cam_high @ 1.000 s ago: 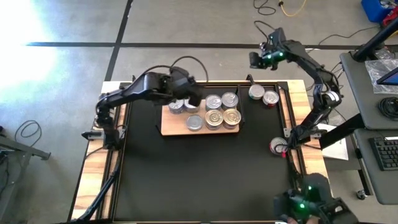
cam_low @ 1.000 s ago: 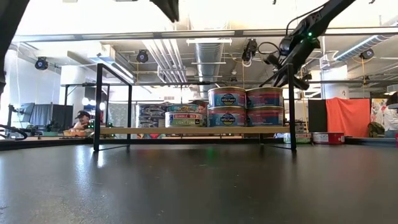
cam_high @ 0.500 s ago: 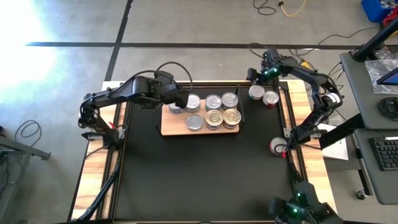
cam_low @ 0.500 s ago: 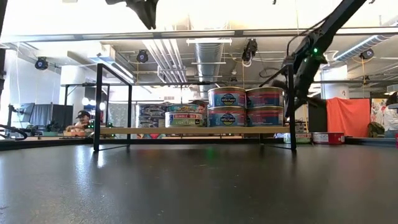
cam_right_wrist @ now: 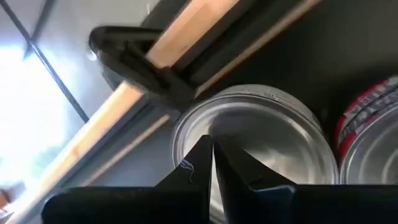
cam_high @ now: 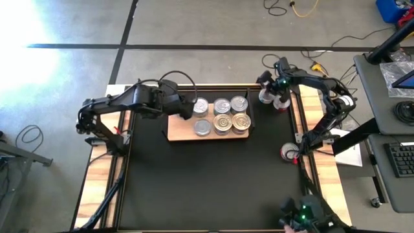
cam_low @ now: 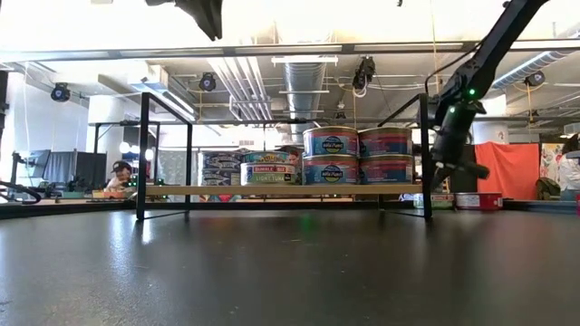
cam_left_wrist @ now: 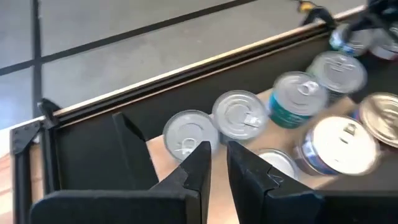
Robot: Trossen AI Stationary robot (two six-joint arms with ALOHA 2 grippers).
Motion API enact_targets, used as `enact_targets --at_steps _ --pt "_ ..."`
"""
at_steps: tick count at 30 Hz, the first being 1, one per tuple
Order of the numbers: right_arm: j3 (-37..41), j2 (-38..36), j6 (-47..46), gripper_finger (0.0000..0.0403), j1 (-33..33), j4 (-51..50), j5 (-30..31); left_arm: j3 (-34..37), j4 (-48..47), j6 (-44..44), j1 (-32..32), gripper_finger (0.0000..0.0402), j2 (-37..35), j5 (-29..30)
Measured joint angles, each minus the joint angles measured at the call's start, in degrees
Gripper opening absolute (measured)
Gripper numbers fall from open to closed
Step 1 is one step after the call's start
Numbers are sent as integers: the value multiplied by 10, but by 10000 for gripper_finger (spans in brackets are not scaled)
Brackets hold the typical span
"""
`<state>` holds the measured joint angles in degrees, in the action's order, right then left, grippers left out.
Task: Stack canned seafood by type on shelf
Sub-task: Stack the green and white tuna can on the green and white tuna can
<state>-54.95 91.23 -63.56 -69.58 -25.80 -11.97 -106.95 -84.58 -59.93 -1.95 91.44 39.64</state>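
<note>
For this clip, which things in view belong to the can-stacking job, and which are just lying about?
Part of the job:
- cans on the shelf
- wooden shelf
- two loose cans at the mat's far right corner
- lone can at the right edge
- left gripper, slightly open, right gripper, shut, both empty

Lying about:
- black mat
- cables on the floor
- keyboard on the side desk

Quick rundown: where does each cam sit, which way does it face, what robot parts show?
High: overhead, straight down; both arms, shelf, mat.
Low: table height, level across the mat; shelf with stacked cans, right arm descending.
Left wrist: on the left arm; slightly open left pincer over silver cans.
Right wrist: on the right arm; shut right pincer above a silver can.
Shared: high and low both show the shelf.
</note>
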Motion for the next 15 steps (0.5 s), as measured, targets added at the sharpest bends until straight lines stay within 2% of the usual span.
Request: enact_targets --at_steps 5,9,15 --pt "20 -19 -27 12 37 -16 31 -17 -8 9 26 36 -1 -6" --pt "22 -39 -51 12 69 -79 61 -23 -16 38 28 36 -7 -73" --pt "44 -77 -41 12 127 -164 106 -21 -21 92 27 36 -29 -95"
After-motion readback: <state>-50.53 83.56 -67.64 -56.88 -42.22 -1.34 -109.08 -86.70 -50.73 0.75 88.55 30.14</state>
